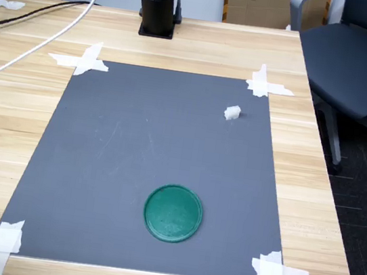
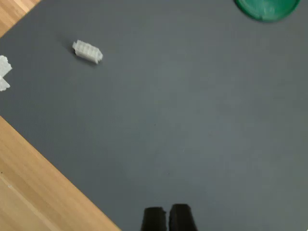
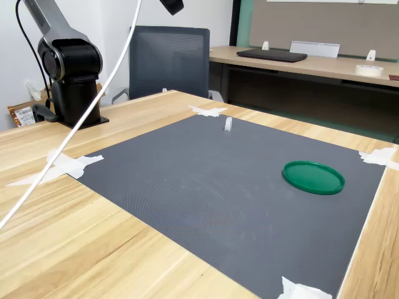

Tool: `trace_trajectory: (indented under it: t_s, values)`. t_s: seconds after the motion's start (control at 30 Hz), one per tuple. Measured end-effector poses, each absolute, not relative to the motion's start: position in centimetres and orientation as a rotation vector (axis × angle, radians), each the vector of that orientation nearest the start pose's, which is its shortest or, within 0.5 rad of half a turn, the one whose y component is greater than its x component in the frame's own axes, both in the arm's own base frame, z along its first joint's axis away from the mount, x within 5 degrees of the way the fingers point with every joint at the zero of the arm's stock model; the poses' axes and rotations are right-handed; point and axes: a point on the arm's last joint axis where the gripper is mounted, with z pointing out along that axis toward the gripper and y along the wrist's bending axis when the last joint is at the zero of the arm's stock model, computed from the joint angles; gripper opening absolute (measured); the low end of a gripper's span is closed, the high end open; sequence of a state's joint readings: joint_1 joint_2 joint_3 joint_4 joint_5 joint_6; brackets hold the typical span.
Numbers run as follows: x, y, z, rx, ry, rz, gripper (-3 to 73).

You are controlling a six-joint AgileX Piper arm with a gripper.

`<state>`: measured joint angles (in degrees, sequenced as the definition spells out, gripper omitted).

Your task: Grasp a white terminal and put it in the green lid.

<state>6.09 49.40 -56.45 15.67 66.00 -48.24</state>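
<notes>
The white terminal point(image 1: 232, 112) lies alone on the grey mat near its far right corner in the first exterior view. It also shows in the wrist view point(image 2: 87, 51) and the second exterior view point(image 3: 228, 124). The green lid point(image 1: 173, 213) rests flat and holds nothing, near the mat's front edge; the wrist view cuts it off at the frame edge point(image 2: 266, 8). My gripper point(image 2: 167, 219) hangs high above the mat, well apart from both. Its two black fingertips are pressed together with nothing between them. Only a dark tip of the gripper point(image 3: 171, 5) shows in the second exterior view.
The grey mat point(image 1: 133, 158) is taped at its corners point(image 1: 84, 62) to a wooden table point(image 1: 312, 196). The arm's black base point(image 1: 159, 4) stands at the back, and a white cable point(image 1: 47, 40) trails across the table. An office chair point(image 1: 358, 59) stands off the first exterior view's right.
</notes>
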Motion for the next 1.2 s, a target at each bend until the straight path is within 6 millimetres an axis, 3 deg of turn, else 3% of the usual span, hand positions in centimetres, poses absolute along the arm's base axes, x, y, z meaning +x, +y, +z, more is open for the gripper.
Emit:
trace_trajectory:
  t_s: [0.17,0.37,0.5,0.7,1.03,1.2]
  values:
    - [14.1,4.8,37.8,-1.178,2.166,0.042,14.3]
    - [14.6,5.9,37.8,-1.2,2.149,0.013,43.2]
    - [14.8,6.8,38.2,-1.217,2.066,0.02,54.4]
    - [15.9,8.2,37.6,-1.253,2.063,0.085,57.3]
    - [20.1,10.0,33.8,-1.302,2.253,0.141,55.2]
    - [21.3,12.0,32.4,-1.454,2.258,0.081,54.6]
